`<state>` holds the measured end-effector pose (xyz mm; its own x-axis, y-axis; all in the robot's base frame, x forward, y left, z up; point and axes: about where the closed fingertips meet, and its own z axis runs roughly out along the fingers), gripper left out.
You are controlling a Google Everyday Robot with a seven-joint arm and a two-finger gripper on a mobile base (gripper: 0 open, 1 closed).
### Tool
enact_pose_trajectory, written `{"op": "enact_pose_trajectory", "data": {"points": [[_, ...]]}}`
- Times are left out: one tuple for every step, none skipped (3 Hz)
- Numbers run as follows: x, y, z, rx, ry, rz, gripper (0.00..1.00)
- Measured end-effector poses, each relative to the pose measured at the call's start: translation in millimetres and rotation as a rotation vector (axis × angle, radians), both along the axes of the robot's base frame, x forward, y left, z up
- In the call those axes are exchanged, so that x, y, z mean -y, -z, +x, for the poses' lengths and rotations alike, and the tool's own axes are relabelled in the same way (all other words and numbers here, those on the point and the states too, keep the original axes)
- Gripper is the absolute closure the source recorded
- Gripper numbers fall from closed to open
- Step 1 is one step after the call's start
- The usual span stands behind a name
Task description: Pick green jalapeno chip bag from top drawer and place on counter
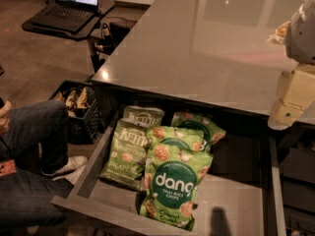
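Observation:
The top drawer (235, 196) is pulled open below the counter (197, 48). The green jalapeno chip bag (123, 154), dull olive with Kettle lettering, lies at the drawer's left side, partly covered by a bright green dang bag (174, 186). A second Kettle bag (142, 116) lies behind it. My gripper (288, 111) hangs at the right edge of the view, over the counter's front right edge, above and well to the right of the bags. It holds nothing that I can see.
Another dang bag (199, 127) lies at the drawer's back. A black crate (78, 107) with items stands on the floor to the left. A seated person's leg (29, 146) and shoe (69, 166) are close to the drawer's left corner. A laptop (74, 4) sits on a small black table.

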<state>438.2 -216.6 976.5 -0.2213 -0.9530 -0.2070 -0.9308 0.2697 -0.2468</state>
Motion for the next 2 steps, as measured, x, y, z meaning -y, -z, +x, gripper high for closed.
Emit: {"op": "enact_pose_trajectory", "data": {"points": [[-4,-2,-2,0.007,0.000,-0.009,0.00],[-28,3,-13,-0.017,-0.002,-0.038,0.00]]}}
